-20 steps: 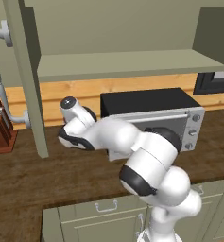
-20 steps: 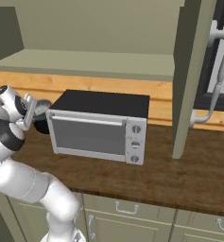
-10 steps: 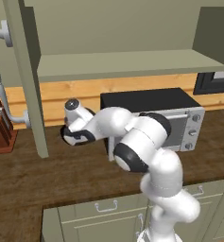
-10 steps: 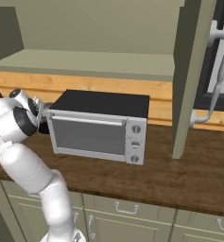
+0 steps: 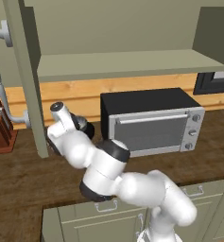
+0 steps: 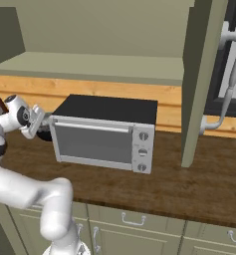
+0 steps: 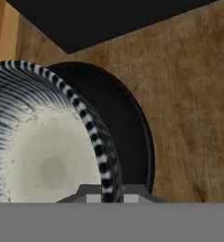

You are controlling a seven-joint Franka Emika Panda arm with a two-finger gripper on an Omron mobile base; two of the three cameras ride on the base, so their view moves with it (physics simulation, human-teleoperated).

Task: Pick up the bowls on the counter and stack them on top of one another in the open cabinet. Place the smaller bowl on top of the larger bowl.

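While the pincer (image 7: 112, 193) clamps the small bowl's (image 7: 47, 142) rim at 3 o'clock in the hand view, the black bowl (image 7: 127, 127) sits beneath on the worktop (image 7: 189, 94)

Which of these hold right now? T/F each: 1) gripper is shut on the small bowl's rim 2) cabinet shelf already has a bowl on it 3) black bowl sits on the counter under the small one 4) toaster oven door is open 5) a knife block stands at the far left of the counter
1) True. In the hand view the gripper is closed on the rim of the smaller bowl.
2) False. The open cabinet shelf carries no bowl.
3) True. The larger bowl rests on the counter, partly behind the smaller one in the hand view.
4) False. The toaster oven has its door closed.
5) True. A knife block stands at the left edge of the left base view.
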